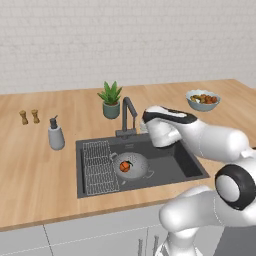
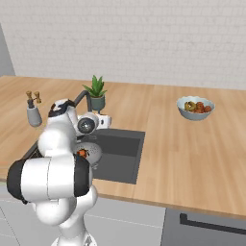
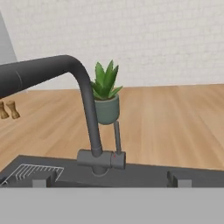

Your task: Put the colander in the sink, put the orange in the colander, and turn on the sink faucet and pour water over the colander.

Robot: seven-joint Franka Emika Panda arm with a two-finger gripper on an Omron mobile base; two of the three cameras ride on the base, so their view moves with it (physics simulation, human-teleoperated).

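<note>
Pincer (image 1: 142,125) released, grasping nothing, just beside the sink faucet (image 1: 127,116). Below and in front of it, the orange (image 1: 124,166) lies inside the colander (image 1: 131,165), within the sink (image 1: 185,162).

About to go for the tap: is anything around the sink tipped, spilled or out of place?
Nothing stands out. The colander sits upright in the sink with the orange inside, and the sink faucet is dry.

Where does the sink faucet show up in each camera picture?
Left base view: sink faucet centre, behind the sink.
Right base view: upper left, its spout beside the arm.
Hand view: left of centre, arching overhead.
Shared landmark: potted plant just behind it.
</note>
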